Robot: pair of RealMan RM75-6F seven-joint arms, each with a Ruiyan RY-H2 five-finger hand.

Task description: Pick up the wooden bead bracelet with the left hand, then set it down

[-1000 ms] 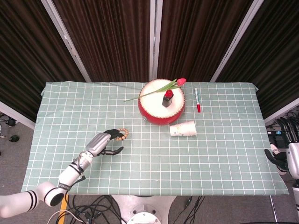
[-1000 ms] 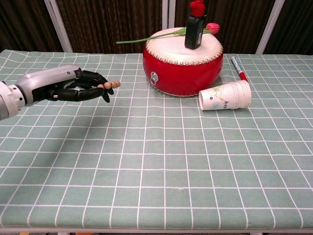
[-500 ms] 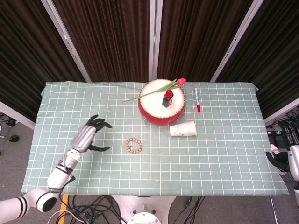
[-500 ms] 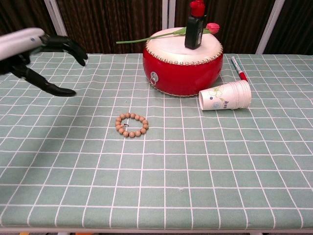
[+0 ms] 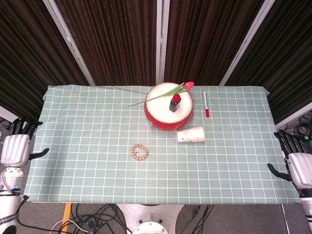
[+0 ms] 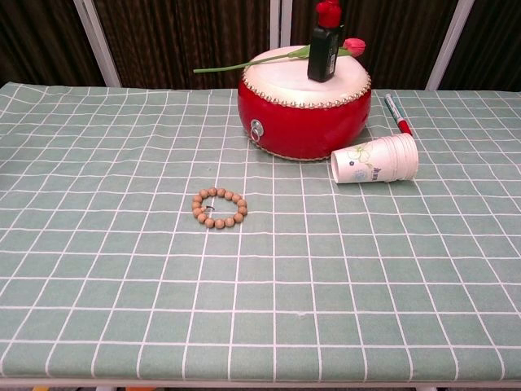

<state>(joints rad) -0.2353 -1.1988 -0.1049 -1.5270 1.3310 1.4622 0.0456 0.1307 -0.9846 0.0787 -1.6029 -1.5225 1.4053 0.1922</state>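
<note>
The wooden bead bracelet (image 5: pixel 139 152) (image 6: pixel 219 208) lies flat on the green checked tablecloth, left of centre, with nothing touching it. My left hand (image 5: pixel 15 146) hangs off the table's left edge, fingers spread and empty, far from the bracelet. Off the right edge, my right hand (image 5: pixel 294 162) is also open and empty. Neither hand shows in the chest view.
A red drum (image 5: pixel 168 113) (image 6: pixel 304 102) stands at the back centre with a small dark bottle (image 6: pixel 323 42) and a tulip (image 5: pixel 165 92) on top. A paper cup (image 5: pixel 190 134) (image 6: pixel 375 160) lies on its side beside it. A red pen (image 5: pixel 206 104) lies further right.
My left hand let the bracelet go onto the cloth, then drew back leftward off the table's edge. The right hand has come down slightly with its fingers spread.
</note>
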